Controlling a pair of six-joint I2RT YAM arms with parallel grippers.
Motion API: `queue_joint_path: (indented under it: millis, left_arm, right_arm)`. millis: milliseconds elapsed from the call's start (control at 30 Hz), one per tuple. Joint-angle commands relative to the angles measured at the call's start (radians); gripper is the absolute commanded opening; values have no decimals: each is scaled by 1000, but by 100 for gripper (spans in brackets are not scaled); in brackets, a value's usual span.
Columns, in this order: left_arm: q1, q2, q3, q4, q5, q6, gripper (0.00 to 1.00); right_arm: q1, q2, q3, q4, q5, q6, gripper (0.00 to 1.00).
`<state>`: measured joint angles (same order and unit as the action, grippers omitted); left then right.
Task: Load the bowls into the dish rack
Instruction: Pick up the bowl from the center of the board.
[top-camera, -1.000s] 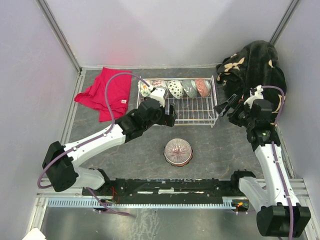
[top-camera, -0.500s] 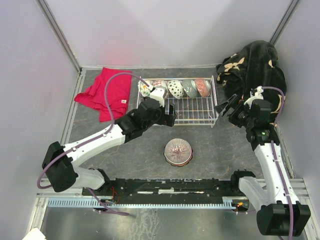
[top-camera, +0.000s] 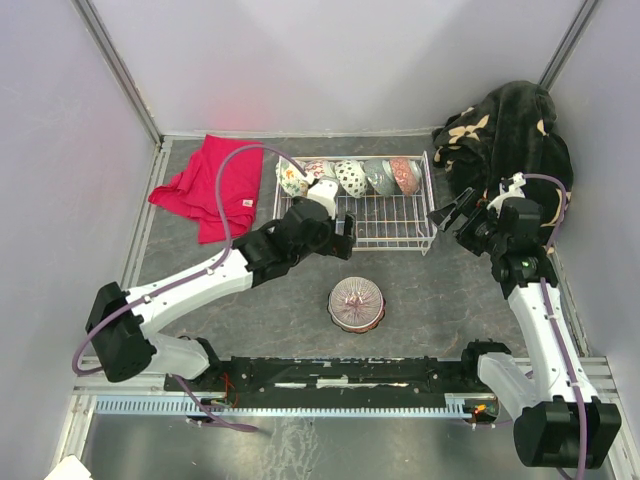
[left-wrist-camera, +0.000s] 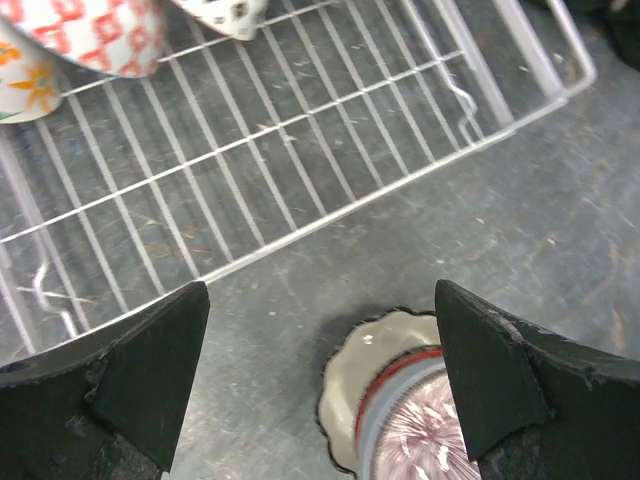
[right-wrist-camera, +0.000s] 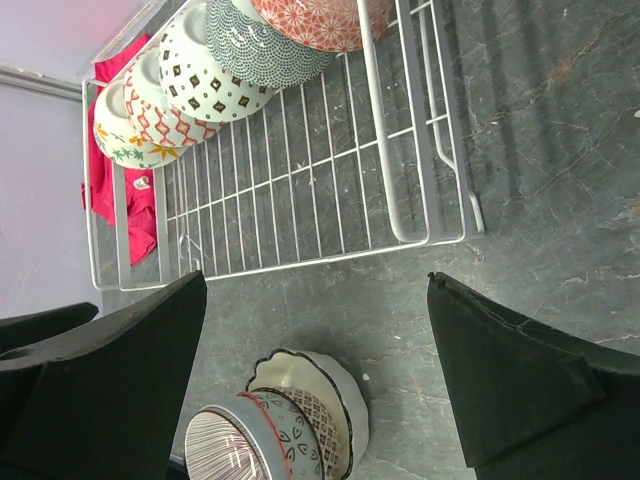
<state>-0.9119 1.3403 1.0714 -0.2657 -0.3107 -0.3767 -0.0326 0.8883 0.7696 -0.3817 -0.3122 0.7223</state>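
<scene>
Left hand (left-wrist-camera: 320, 310) — released, empty — has edged slightly right along the dish rack (top-camera: 380, 225) holding 5 bowls (top-camera: 350, 177), probably toward the stacked bowls (top-camera: 356, 303); right hand (right-wrist-camera: 316, 285) hovers open.

White wire dish rack (top-camera: 385, 226), glossy bowls (top-camera: 351, 177), scuffed matt table (top-camera: 440, 292)

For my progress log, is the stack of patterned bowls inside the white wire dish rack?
No, that stack of bowls stands on the grey table outside the dish rack.
</scene>
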Motion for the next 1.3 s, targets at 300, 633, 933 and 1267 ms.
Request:
queue_joint_path:
  millis: [300,633,933,1267]
  left_arm:
    - [-183,-52,103,-143,27,29,99]
    - [-271,-185,-110,-172,-155,-105,55]
    - [-292,-193,-191,-160,-186,-168,24]
    - [-304,-187,-265,-67,-141,-185,21]
  right_arm:
    - [6,13,-1,34,1,13,99]
    - [5,30,-7,54,-36,25,99]
    - [6,38,-9,62,-48,28,99]
    - [6,44,-8,63,-53,28,99]
